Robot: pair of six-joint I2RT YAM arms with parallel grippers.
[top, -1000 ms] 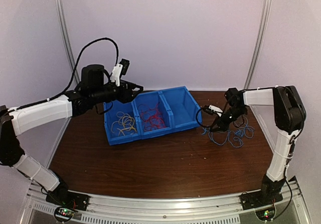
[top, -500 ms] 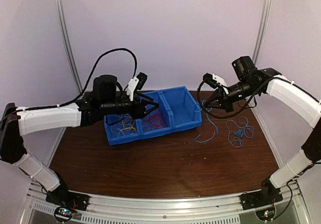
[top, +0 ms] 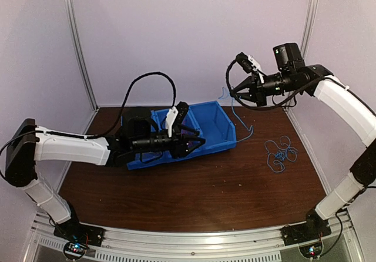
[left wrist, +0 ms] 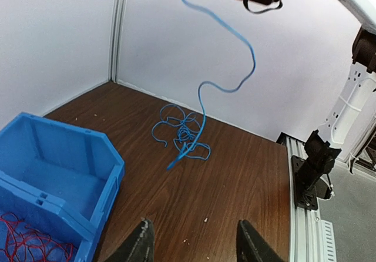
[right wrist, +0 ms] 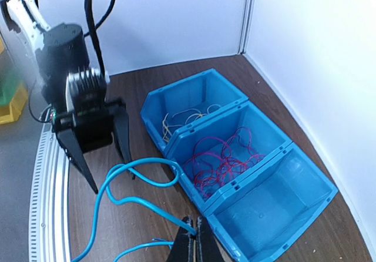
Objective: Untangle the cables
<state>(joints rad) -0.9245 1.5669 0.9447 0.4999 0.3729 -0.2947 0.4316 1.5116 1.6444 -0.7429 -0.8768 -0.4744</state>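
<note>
- Pinching one blue cable (top: 241, 120) in my right pincer (top: 232, 91), shut tight, high above the worktop (top: 194, 197).
- Other blue cables (top: 281, 154) lie tangled below.
- Left pincer (top: 200, 144) open, empty, by the bins (top: 218, 124) with red cables (right wrist: 223, 156) and yellow cables (right wrist: 188, 116).

The surface (top: 194, 191) is dark brown with a wood grain. The three bins (top: 222, 127) at the centre are bright blue. In the right wrist view, the middle bin shows red cables (right wrist: 220, 156) and the far one pale yellow cables (right wrist: 187, 116). A blue cable (left wrist: 203, 112) runs down the middle of the left wrist view. More blue cables (top: 280, 154) lie in a bunch at the right, against the brown. The left arm (top: 70, 147) and right arm (top: 343, 100) are white with black joints. The left hand (top: 197, 143) and right hand (top: 235, 91) are black. The walls (top: 188, 39) are pale lilac-white, and the rail (top: 194, 238) along the bottom edge is silver.
</note>
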